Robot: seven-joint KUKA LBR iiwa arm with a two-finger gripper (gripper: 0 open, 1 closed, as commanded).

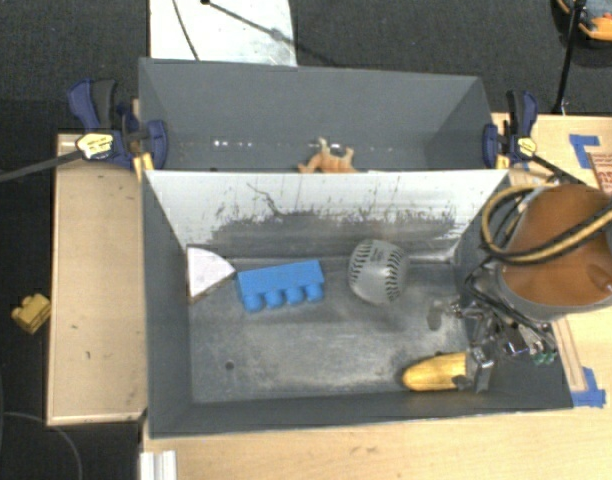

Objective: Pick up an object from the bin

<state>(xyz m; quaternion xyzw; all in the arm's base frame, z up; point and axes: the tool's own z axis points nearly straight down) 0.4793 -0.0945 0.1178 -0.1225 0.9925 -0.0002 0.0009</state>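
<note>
My gripper is low in the bin's front right corner. A yellow banana-shaped thing lies on the floor there, and its right end reaches the gripper's fingertips. Whether the fingers close round it is hidden by the gripper's own body. A grey, ribbed, rounded thing rests to the upper left of the gripper, near the back wall.
A blue toy brick lies left of centre, with a white triangular piece beside it at the left wall. A small orange figure sits in a second grey bin behind. The arm's brown cover and cables hang over the bin's right rim.
</note>
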